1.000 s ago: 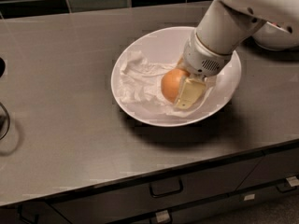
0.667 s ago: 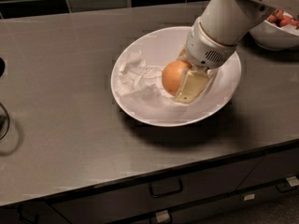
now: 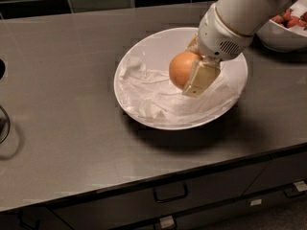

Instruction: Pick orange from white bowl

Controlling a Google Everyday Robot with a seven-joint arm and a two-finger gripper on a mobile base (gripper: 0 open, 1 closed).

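Where the arm (image 3: 249, 6) reaches down from the top right, the tool (image 3: 194, 63) pinches the orange (image 3: 181, 68) between its 2 fingers, over the crumpled paper (image 3: 148, 96) inside the white bowl (image 3: 118, 78). That bowl sits on the dark surface (image 3: 62, 80), near a smaller bowl (image 3: 280, 36) of red food.

The gripper (image 3: 191, 65), clasping above the white bowl (image 3: 144, 47), covers the orange (image 3: 180, 69) on its right; the small bowl (image 3: 283, 38) is cropped

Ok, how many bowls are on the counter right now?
2: the wide paper-lined white bowl mid-counter, under the gripper holding the orange, and a smaller bowl at the right edge, partly hidden.
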